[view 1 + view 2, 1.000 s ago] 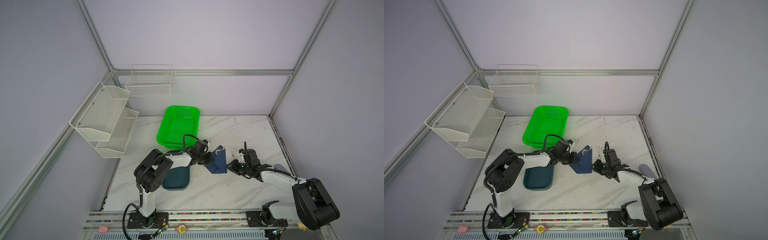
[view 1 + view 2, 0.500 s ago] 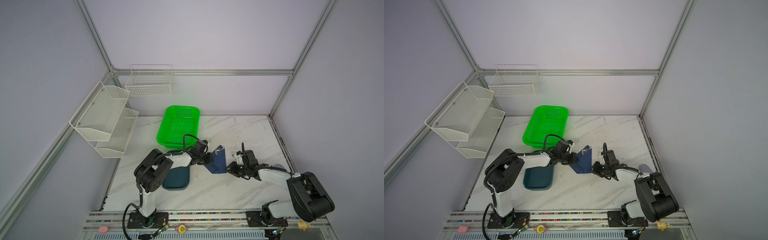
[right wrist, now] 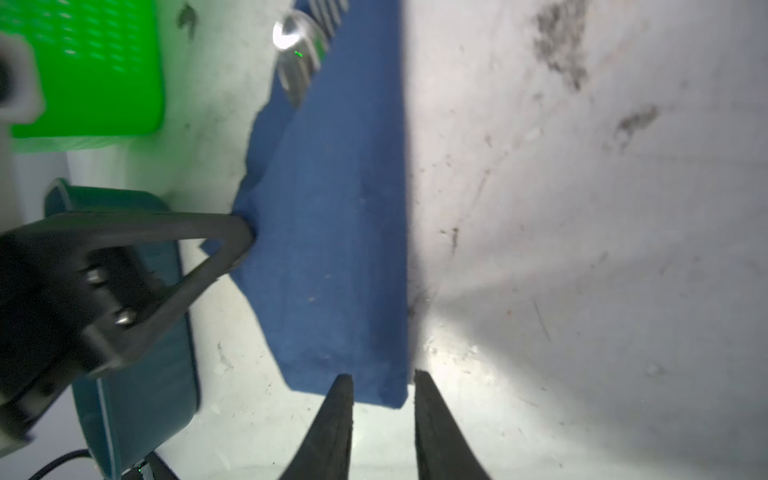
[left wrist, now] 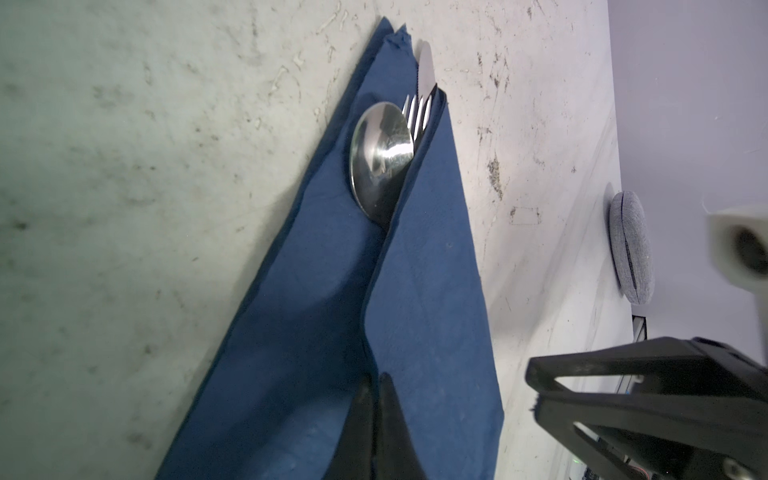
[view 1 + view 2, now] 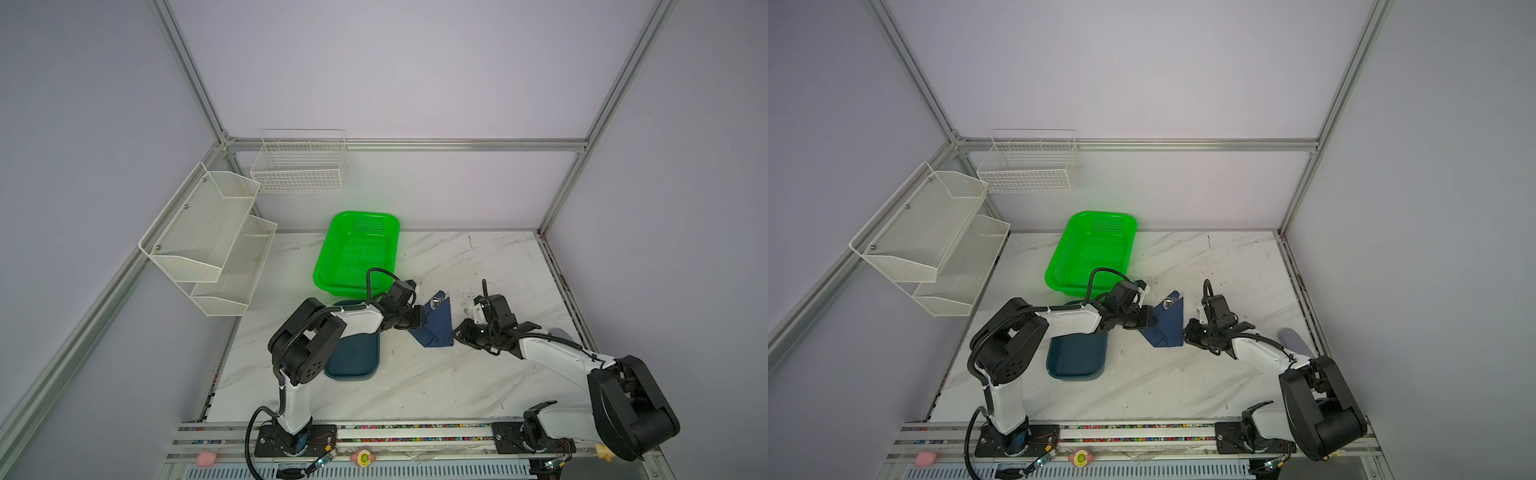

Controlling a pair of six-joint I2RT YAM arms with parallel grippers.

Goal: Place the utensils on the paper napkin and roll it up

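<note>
Both top views, your left gripper (image 5: 420,323) at the folded dark navy paper napkin (image 5: 437,329) on the marble tabletop (image 5: 415,386), left wrist, fingers (image 4: 392,419) clenched on it, shiny silver metal utensils (image 4: 381,158) tucked inside, right wrist, your right gripper (image 3: 382,380), fingers released, flanking its corner.

1. No lettering, label, brand or number can be read anywhere in both top views.
2. The wrist views give none either: the paper napkin (image 4: 428,291) and the utensils (image 4: 380,153) show plain surfaces.
</note>
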